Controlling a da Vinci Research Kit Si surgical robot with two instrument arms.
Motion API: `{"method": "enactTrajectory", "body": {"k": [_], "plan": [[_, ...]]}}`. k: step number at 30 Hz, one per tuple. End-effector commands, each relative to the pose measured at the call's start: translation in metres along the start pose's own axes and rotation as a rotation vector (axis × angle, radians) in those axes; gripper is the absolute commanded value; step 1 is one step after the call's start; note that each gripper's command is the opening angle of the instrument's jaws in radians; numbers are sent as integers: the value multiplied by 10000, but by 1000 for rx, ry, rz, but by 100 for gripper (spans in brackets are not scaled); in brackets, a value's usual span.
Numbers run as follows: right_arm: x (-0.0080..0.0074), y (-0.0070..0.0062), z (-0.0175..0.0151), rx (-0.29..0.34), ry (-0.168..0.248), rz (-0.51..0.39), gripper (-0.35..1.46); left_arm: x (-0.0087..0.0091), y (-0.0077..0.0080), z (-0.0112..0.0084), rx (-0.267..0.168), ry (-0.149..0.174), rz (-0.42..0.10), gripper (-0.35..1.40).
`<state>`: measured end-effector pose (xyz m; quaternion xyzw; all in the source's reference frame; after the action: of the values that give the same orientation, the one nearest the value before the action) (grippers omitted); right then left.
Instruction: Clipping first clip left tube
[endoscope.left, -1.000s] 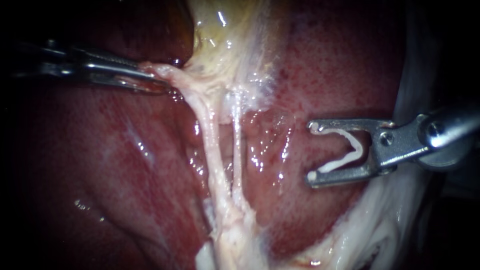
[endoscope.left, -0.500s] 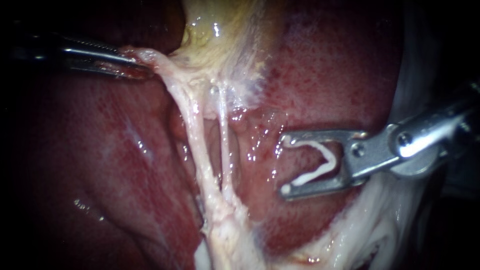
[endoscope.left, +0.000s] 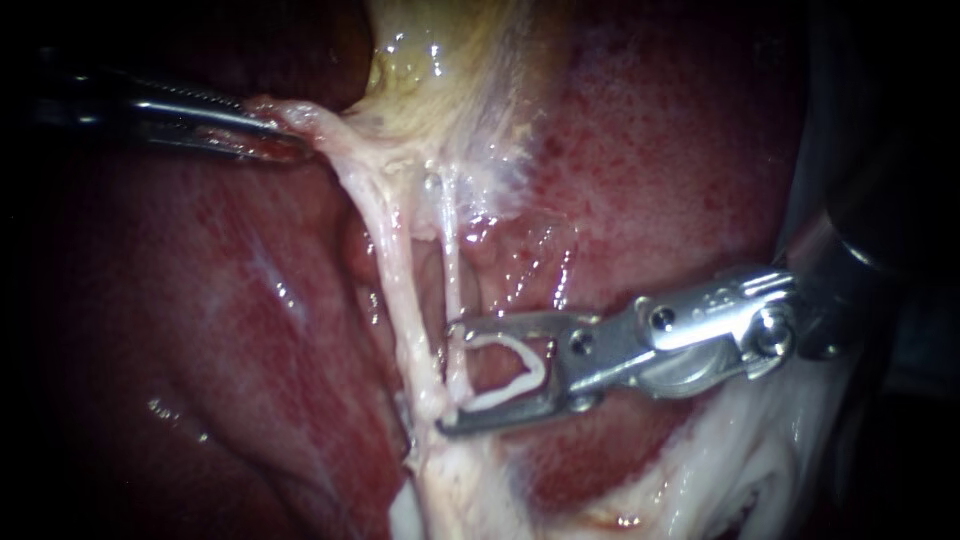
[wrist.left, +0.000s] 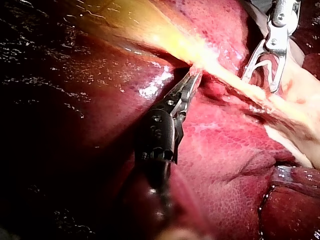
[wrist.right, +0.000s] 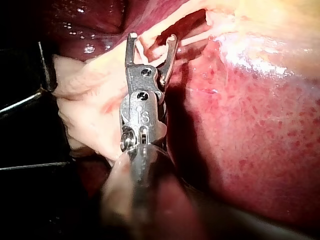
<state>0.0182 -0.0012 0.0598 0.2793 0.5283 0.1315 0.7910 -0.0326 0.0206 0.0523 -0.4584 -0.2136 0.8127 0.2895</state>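
My left instrument (endoscope.left: 280, 130) has its jaws pinched on the pale tissue (endoscope.left: 320, 135) at the foot of the gallbladder (endoscope.left: 440, 80). It holds that tissue out to the side, so the two tubes stand taut over the liver (endoscope.left: 680, 150). My right instrument (endoscope.left: 446, 378) sits low, jaws wide apart and holding the white clip (endoscope.left: 540, 368) seated between them, its legs spread and unsqueezed. The tips are right at the tubes: the thin right tube (endoscope.left: 452, 260) crosses the mouth of the jaws, and the thicker left tube (endoscope.left: 400, 290) lies at or just beyond the tips. I can't tell whether it's inside. On my right wrist camera a pale strand runs between the jaw tips, but which tube it is I can't say. By my reading the tubes are exposed and the clip is loaded and at the spot, with nothing on either tube yet. What's left is getting both legs around the left tube, then squeezing.
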Motion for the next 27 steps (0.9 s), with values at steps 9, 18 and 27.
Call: {"method": "enactTrajectory", "body": {"k": [9, 18, 27], "plan": [[-22, 7, 11, 33, -1, 47, 50, -1, 0, 2, 1, 0, 1, -35], [-26, 7, 20, 84, 6, 56, 49, -2, 0, 2, 2, 0, 1, -35], [-15, 10, 40, 121, 52, 68, 49, -2, 0, 3, 2, 0, 1, -35]]}}
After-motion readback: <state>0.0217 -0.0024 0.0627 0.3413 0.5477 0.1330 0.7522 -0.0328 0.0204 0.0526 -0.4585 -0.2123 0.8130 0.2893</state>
